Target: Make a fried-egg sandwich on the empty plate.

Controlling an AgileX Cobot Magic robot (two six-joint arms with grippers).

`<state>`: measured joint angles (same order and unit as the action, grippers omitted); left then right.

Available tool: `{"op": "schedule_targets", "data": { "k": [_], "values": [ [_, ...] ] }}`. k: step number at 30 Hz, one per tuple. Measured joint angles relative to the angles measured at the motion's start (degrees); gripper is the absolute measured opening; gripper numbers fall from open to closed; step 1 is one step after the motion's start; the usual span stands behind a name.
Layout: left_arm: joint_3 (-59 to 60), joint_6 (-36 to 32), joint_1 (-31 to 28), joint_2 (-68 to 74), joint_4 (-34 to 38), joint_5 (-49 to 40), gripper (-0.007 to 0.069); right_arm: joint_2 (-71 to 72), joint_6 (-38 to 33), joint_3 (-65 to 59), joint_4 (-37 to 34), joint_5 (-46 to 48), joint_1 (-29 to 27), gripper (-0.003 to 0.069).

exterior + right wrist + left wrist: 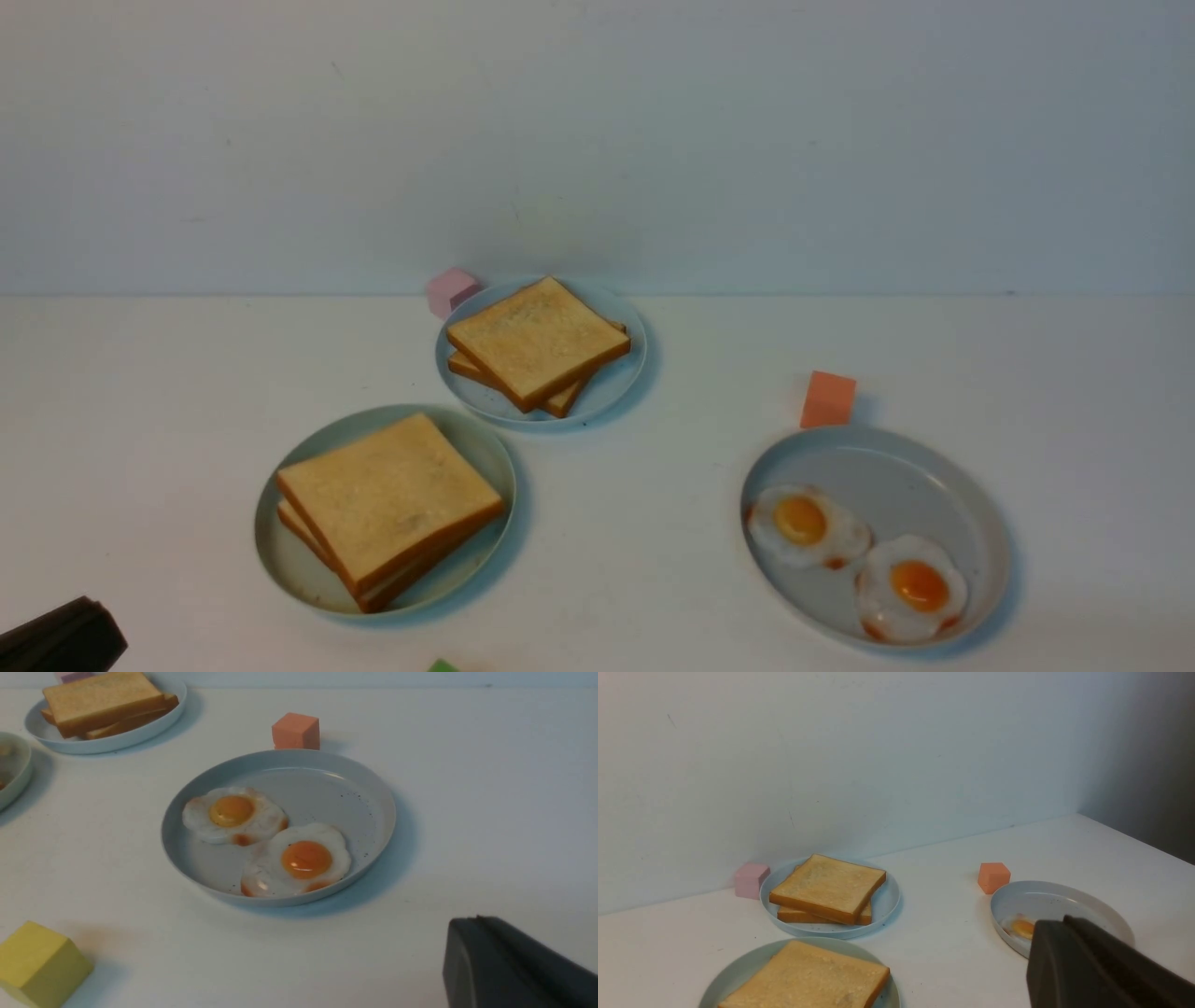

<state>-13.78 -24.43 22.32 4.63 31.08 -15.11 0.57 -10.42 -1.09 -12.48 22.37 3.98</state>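
The empty plate of the task, pale mint-green [280,551], stands front left and now carries the fried-egg sandwich [387,495]: two golden toast slices with a thin pale layer showing between them at the near edge. The left wrist view shows this plate [738,968] under the top slice [808,980]. My left gripper [89,621] is shut with nothing in it, raised high at the front-left corner, apart from the plate; its closed tips [1064,923] show in the left wrist view. My right gripper [476,920] is shut and holds nothing, near the grey plate; the front view does not show it.
A pale blue plate [611,387] behind the sandwich holds a pile of plain toast [537,341]. A grey plate [934,476] at the right holds two fried eggs [808,525] [913,588]. A pink cube [452,290], an orange cube [828,399] and a yellow cube [39,963] stand on the table.
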Motion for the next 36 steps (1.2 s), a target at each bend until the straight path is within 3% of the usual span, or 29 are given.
{"op": "schedule_targets", "data": {
  "k": [8, 10, 14, 16, 18, 20, 25, 36],
  "values": [
    [1.4, 1.3, 0.0, 0.0, -0.8, 3.8, 0.0008, 0.0, 0.0, 0.0, 0.0, 0.0, 0.0, -0.0003],
    [3.2, 4.7, -1.1, -0.2, -3.6, 8.5, -0.0013, 0.0, 0.0, 0.0, 0.0, 0.0, 0.0, -0.0001],
    [8.0, 15.7, -10.5, -3.4, -14.0, 12.2, -0.0013, 0.0, 0.0, 0.0, 0.0, 0.0, 0.0, 0.0001],
    [9.3, 18.8, -13.3, -4.3, -16.2, 11.8, -0.0013, 0.0, 0.0, 0.0, 0.0, 0.0, 0.0, 0.0002],
    [13.3, 27.2, -19.8, -5.2, -21.0, 9.3, -0.0013, 0.1, 0.0, 0.0, 0.0, 0.1, 0.0, 0.0003],
    [14.9, 32.2, -22.5, -5.3, -23.8, 4.5, -0.0013, 0.0, 0.0, 0.0, 0.0, 0.1, 0.0, 0.0003],
    [15.6, 41.1, -25.2, -5.3, -27.4, -6.7, -0.0013, 0.1, 0.0, 0.0, 0.0, 0.1, 0.0, 0.0007],
    [15.6, 43.5, -25.2, -5.3, -27.6, -7.0, -0.0013, 0.1, 0.0, 0.0, 0.0, 0.1, 0.0, 0.0016]
  ]
}}
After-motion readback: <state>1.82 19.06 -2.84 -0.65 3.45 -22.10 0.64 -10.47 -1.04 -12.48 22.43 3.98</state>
